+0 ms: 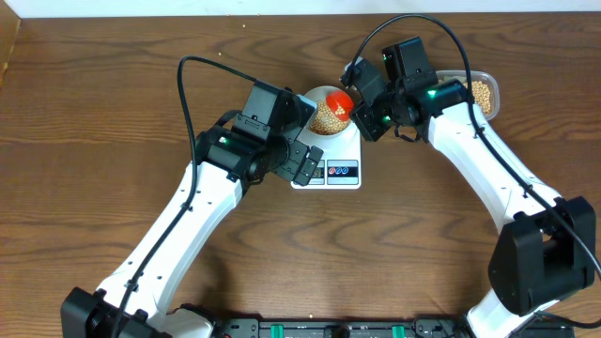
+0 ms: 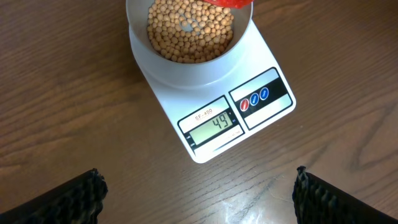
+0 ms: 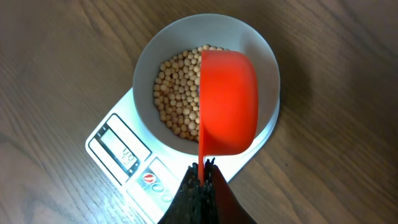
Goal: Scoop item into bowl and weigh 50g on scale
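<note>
Right claw [image 3: 202, 169] grips scoop [image 3: 229, 99], scale [image 2: 208, 127] reads 49

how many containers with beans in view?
2. One is the bowl on the scale, its beans showing under the tipped red scoop. The other is a clear tub to the bowl's right. Whether the scoop holds any is hidden.

overhead: top-down, far | wrists: close, looking down | shared: scale [image 2: 211, 127], bowl [image 2: 186, 73]
</note>
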You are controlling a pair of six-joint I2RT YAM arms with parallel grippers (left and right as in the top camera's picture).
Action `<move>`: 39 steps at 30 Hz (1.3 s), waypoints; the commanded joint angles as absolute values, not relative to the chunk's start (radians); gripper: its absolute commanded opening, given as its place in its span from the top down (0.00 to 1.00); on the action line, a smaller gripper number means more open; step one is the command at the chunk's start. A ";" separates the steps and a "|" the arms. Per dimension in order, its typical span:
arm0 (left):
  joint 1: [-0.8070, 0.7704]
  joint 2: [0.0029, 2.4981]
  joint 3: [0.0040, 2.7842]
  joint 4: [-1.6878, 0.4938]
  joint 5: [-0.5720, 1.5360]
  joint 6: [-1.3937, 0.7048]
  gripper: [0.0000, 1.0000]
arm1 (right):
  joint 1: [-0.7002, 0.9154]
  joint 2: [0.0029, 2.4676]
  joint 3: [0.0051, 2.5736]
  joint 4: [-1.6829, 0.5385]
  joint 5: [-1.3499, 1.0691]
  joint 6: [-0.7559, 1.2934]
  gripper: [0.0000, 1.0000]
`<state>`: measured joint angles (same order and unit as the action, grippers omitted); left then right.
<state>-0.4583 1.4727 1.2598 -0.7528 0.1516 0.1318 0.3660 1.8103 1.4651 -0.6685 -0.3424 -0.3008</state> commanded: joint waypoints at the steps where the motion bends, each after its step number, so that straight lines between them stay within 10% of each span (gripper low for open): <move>1: -0.455 1.479 1.261 -0.756 0.153 0.138 0.02 | 0.376 1.787 1.472 -0.669 -0.341 -0.339 0.99; 39: -0.455 1.479 1.261 -0.756 0.153 0.138 0.02 | 0.407 1.788 1.472 -0.670 -0.242 -0.363 0.99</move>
